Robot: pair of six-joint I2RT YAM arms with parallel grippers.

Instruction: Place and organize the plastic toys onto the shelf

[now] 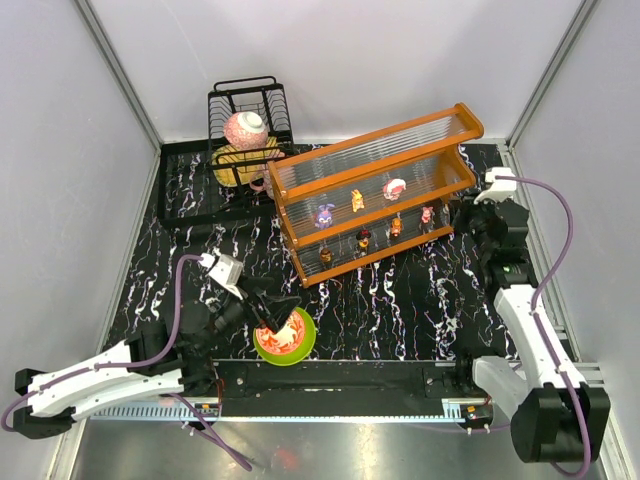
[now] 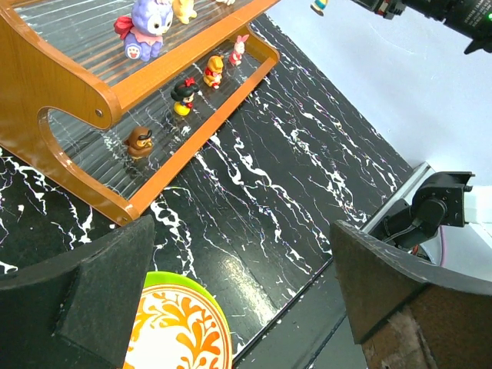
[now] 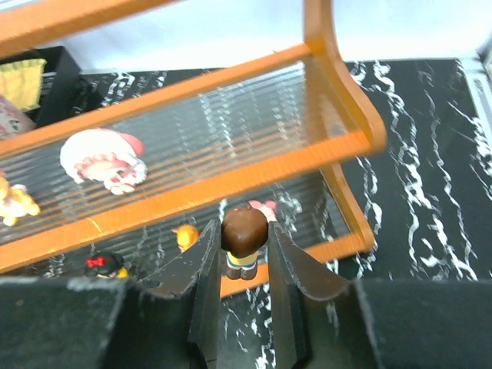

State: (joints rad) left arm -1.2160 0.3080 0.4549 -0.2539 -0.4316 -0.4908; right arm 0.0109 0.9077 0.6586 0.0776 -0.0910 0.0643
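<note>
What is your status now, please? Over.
Left end effector open above green-rimmed patterned bowl. Right end effector shut on brown-haired plastic toy at orange-framed clear shelf. Pink toy behind it.

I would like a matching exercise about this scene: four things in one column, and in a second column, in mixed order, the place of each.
Things
1. small purple plastic figurine
2. small brown-headed plastic figurine
3. green-rimmed patterned round bowl
4. small black-haired plastic figurine with a red bow

Places
A. on the lower tier of the orange-framed shelf
B. held in the right gripper
C. on the middle tier of the shelf
D. on the table, under the open left gripper

Pairs: 1-C, 2-B, 3-D, 4-A
</note>
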